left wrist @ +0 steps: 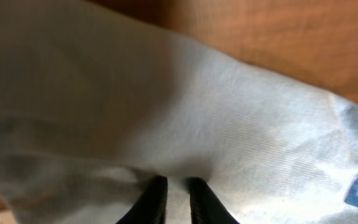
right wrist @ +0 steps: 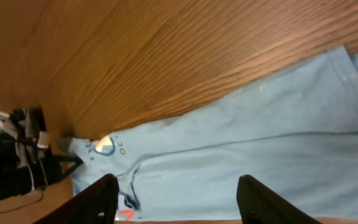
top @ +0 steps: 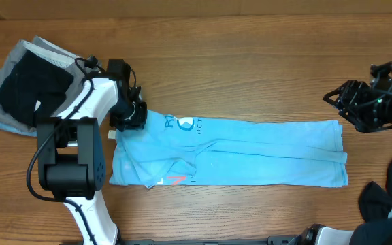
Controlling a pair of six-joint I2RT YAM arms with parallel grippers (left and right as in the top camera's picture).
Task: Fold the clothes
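The light-blue T-shirt (top: 250,153) lies folded into a long strip across the middle of the table, with dark blue lettering (top: 182,124) and a small red mark (top: 175,180) near its left end. My left gripper (top: 129,117) is at the shirt's upper left corner. In the left wrist view the left gripper (left wrist: 178,198) has its dark fingers (left wrist: 157,200) nearly together, pinching a fold of the pale cloth (left wrist: 229,124). My right gripper (top: 331,97) hovers just past the shirt's upper right corner. The right gripper (right wrist: 178,194) stands open with nothing in it, and the shirt (right wrist: 247,155) shows beyond it.
A heap of black and grey garments (top: 26,88) sits at the far left of the table, beside the left arm. A dark shape (top: 383,201) lies at the right edge. Bare wood (top: 250,61) stretches behind the shirt.
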